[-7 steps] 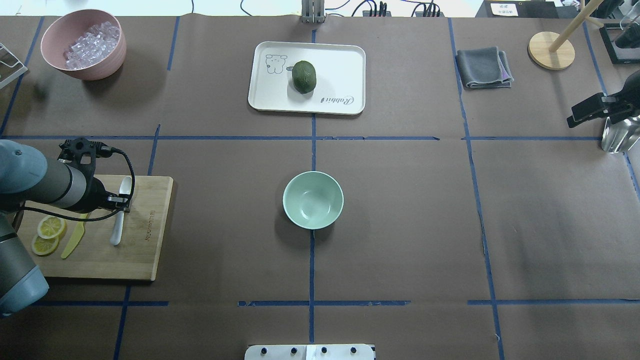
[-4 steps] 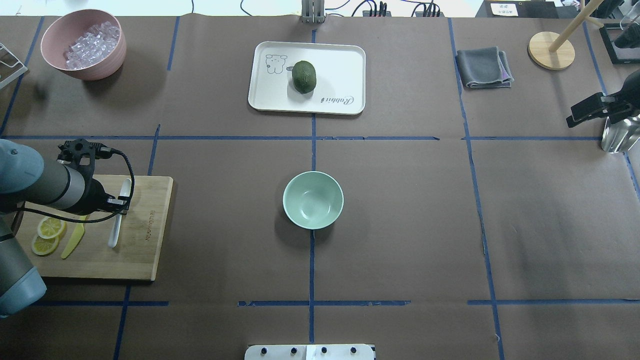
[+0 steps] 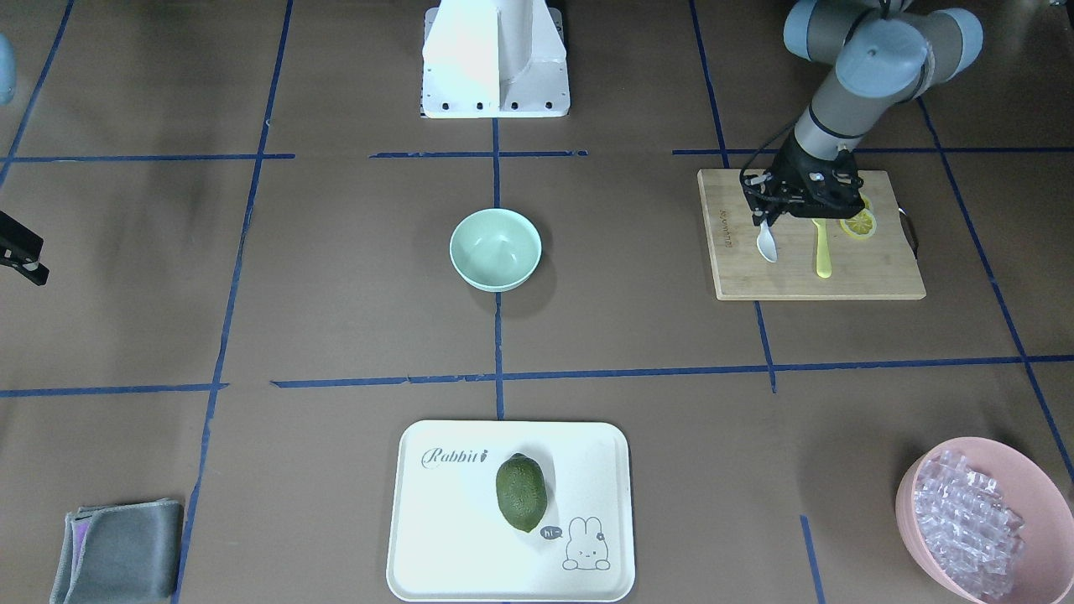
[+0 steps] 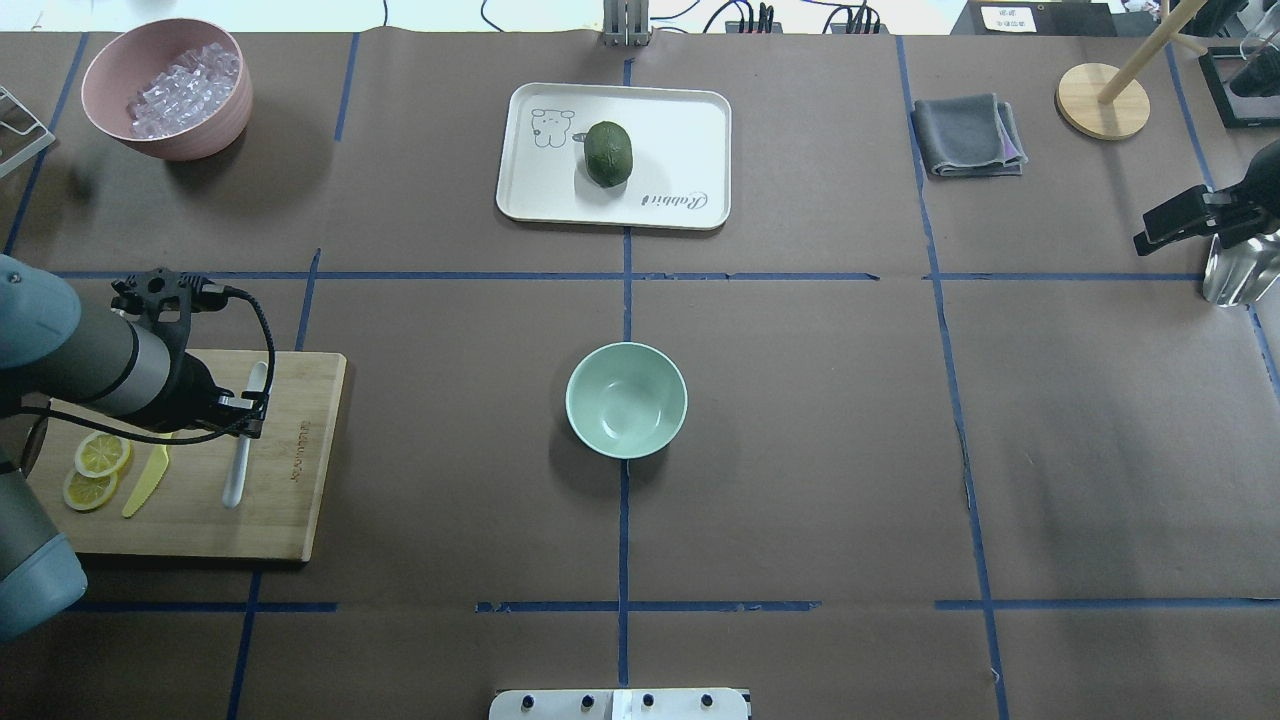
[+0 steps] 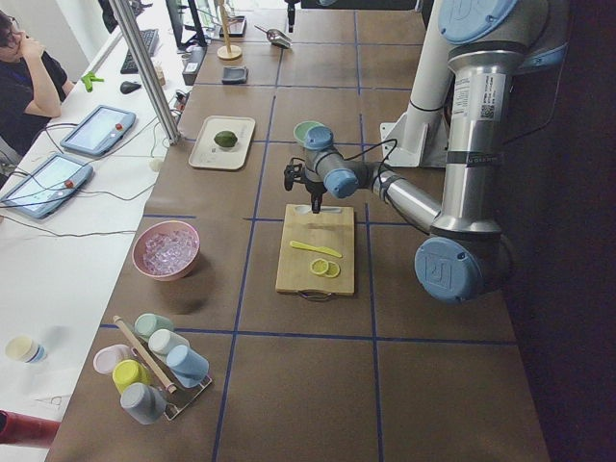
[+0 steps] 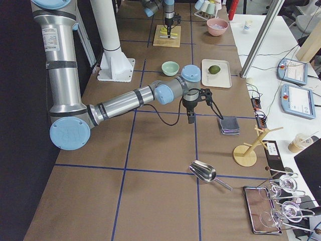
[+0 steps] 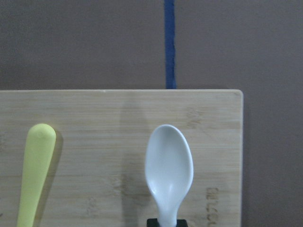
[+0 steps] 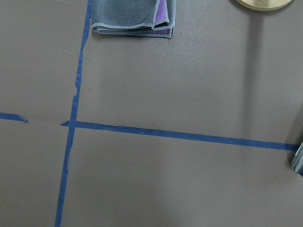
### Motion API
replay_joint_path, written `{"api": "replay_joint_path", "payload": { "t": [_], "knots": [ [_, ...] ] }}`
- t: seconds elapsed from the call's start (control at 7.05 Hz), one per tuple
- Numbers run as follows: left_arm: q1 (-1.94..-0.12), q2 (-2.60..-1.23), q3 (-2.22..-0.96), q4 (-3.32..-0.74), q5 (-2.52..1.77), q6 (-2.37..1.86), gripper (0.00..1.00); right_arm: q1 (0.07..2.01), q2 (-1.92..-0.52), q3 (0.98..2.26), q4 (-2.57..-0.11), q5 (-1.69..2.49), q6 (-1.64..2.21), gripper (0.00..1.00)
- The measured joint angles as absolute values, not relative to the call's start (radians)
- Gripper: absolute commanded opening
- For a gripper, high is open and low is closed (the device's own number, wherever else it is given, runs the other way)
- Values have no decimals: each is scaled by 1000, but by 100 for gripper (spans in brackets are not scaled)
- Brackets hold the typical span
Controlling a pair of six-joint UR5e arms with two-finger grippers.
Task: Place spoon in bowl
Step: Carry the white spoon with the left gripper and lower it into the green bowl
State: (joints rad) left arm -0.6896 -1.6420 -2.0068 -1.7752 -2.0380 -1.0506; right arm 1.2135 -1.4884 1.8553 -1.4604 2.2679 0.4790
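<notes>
The white spoon is pinched at its neck by my left gripper, which is shut on it over the wooden cutting board. In the left wrist view the scoop hangs just above the board and casts a shadow on it. In the front-facing view the scoop points away from the robot. The mint-green bowl stands empty at the table's middle, well to the right of the spoon. My right gripper hangs at the far right edge; it is open.
A yellow knife and lemon slices lie on the board. A pink bowl of ice pieces stands at the back left. A white tray holds a green fruit. A grey cloth, wooden stand and metal scoop are at the right.
My left gripper has shifted slightly with the spoon in it, and the spoon now looks lifted a little off the board. The right arm and the bowl have not moved.
</notes>
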Motion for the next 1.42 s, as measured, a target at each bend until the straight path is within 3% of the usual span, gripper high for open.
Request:
{"api": "replay_joint_path", "payload": {
  "t": [0.28,0.85,1.42],
  "knots": [
    [-676,-1867,-2057,-1531,-2051,-1131,0,1264,-1496,1816,-1461,2310,388,100],
    [-492,-2302,-1800,-1474,-1996,-1343,0,1399,-1546,1681,-1459,2379,112,100],
    [-462,-2404,-1677,-1500,-1975,-1340,0,1412,-1555,1666,-1458,2382,91,100]
  ]
}}
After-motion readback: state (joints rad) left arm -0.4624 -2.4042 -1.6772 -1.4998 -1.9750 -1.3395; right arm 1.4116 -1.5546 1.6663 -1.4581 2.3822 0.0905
